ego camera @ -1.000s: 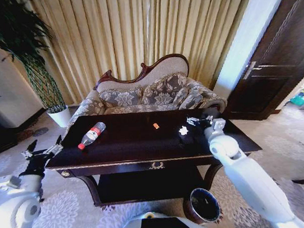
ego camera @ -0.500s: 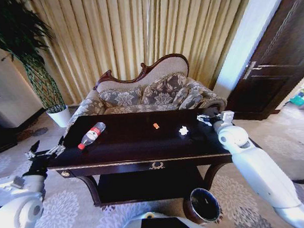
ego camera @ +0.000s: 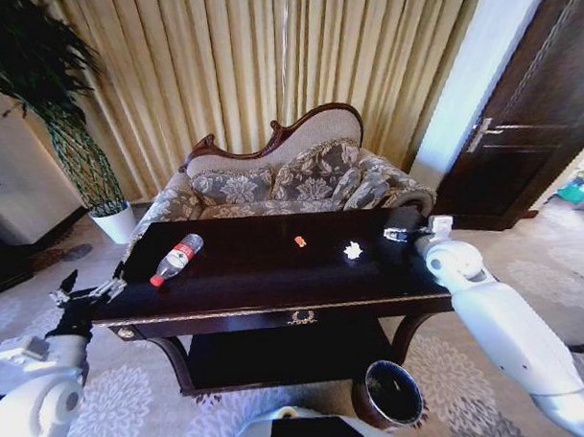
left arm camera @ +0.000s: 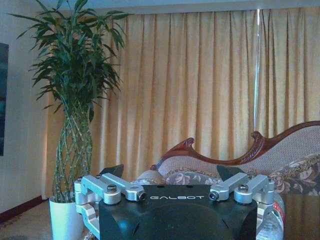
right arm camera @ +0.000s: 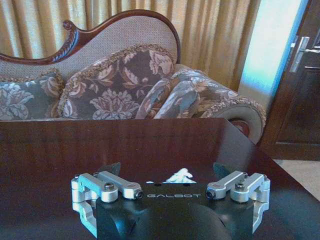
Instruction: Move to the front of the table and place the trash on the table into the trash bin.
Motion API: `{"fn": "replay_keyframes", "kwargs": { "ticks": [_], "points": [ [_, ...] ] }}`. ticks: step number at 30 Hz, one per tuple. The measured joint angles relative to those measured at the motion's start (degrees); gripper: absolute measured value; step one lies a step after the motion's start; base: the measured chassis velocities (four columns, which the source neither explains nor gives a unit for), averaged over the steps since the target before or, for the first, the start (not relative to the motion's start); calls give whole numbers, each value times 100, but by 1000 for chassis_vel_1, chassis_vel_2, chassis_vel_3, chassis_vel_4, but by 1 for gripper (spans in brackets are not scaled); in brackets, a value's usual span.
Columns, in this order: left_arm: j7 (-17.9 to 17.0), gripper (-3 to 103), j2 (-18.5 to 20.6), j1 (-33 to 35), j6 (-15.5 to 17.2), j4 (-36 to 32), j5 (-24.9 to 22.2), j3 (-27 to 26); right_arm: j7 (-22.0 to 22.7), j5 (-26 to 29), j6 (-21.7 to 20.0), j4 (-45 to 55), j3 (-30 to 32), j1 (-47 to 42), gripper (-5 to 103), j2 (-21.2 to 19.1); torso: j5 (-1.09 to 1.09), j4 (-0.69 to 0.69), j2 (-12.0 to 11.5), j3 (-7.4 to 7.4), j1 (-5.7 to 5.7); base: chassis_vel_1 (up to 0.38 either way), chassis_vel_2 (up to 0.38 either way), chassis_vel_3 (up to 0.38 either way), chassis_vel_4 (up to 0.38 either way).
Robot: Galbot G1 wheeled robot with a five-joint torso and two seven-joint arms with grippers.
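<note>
**Right arm over the table's right end, fingers spread**

I see my right gripper (ego camera: 400, 232) above the table (ego camera: 275, 277), jaws wide and empty, near the white paper wad (ego camera: 353, 249). The orange scrap (ego camera: 299, 241) lies mid-table, the bottle (ego camera: 175, 259) toward the left. My left gripper (ego camera: 83, 288) hangs off the left corner, apparently open. The trash bin (ego camera: 390, 394) stands on the floor below the front right.

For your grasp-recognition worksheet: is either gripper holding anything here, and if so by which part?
Nothing is held. The left gripper and right gripper are both open; bottle and paper wad lie untouched.
</note>
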Motion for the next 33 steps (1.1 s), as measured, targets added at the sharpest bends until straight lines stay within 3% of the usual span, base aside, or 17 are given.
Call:
{"fn": "replay_keyframes", "kwargs": {
  "ticks": [32, 33],
  "points": [
    [5, 100, 65, -30, 0, 27, -9, 26, -31, -184, 55, -265, -30, -5, 103, -19, 0, 0, 0, 0, 0, 0, 0, 0, 0],
    [5, 100, 69, -37, 0, 30, -9, 27, -31, -187, 57, -264, -30, -5, 99, -19, -1, 0, 0, 0, 0, 0, 0, 0, 0]
  ]
}}
